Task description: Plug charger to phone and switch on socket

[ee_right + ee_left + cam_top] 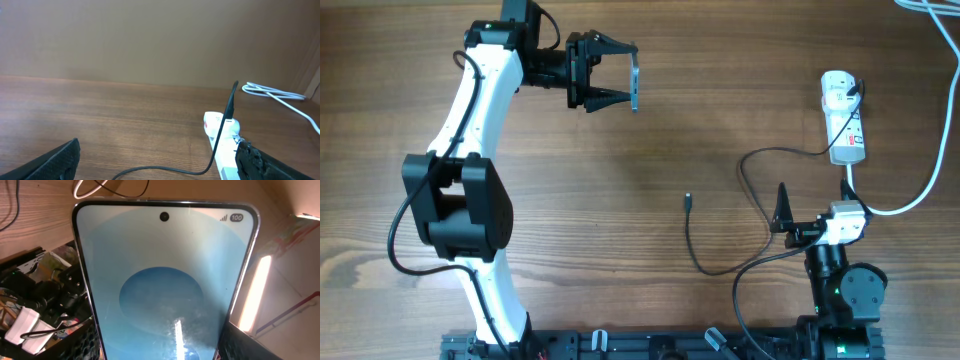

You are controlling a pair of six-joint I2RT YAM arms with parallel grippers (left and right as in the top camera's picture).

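Observation:
My left gripper [616,85] is shut on the phone [634,84] and holds it on edge above the far middle of the table. In the left wrist view the phone's turquoise screen [165,275] fills the frame between the two fingers [160,352]. The charger, a thin black cable [756,158], loops from the black plug in the socket [844,120] to its small tip [688,201], which lies on the table mid-way. My right gripper [784,222] is open and empty near the cable loop. In the right wrist view its fingers [160,167] straddle the cable [165,171], with the socket [222,137] at right.
A thick white cord [920,195] runs from the socket round the right edge to the far corner and also shows in the right wrist view [280,95]. The table [650,150] is wood. A black rail [620,345] lines the front edge.

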